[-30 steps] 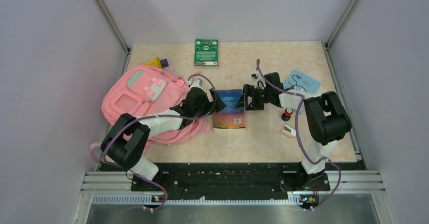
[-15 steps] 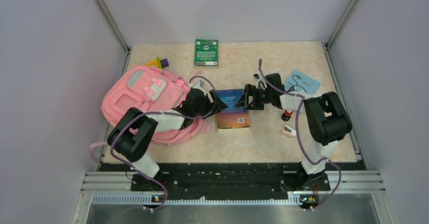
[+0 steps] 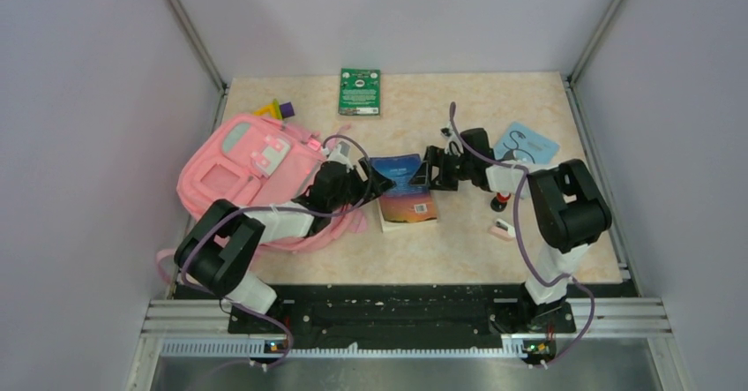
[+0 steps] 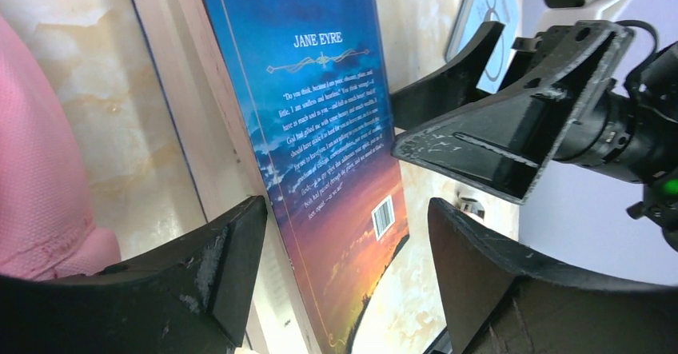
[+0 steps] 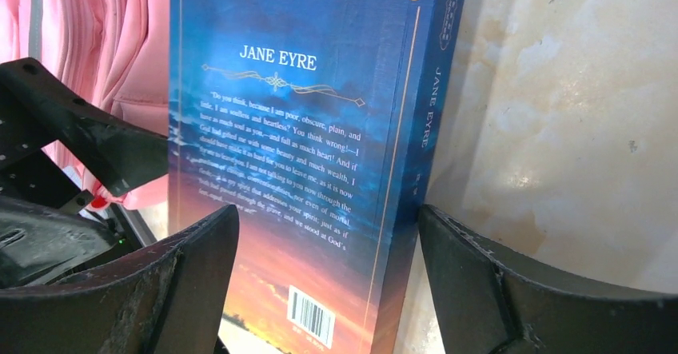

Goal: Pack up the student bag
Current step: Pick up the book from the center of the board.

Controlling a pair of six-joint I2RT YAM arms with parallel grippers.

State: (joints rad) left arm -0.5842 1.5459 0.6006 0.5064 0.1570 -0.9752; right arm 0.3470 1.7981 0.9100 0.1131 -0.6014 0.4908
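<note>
The student bag (image 3: 240, 172) lies at the left of the table, pink with white patches; its fabric also shows in the left wrist view (image 4: 32, 170) and the right wrist view (image 5: 120, 42). A blue and orange "Jane Eyre" book (image 3: 407, 195) lies back cover up between my grippers, its page side raised off the table. My left gripper (image 3: 377, 183) is open, with one finger (image 4: 216, 266) under the book's page edge (image 4: 240, 170). My right gripper (image 3: 425, 173) is open at the book's right side, with one finger (image 5: 496, 290) against the spine.
A green book (image 3: 359, 91) lies at the back. A light blue card (image 3: 527, 142), a small red thing (image 3: 501, 199) and a pink-white eraser (image 3: 503, 229) lie at the right. Yellow and purple pieces (image 3: 275, 109) sit behind the bag. Walls enclose three sides.
The book has turned slightly and its left page edge has lifted, showing the white pages. My left gripper has pushed in under that edge; my right gripper has stayed at the book's right side.
</note>
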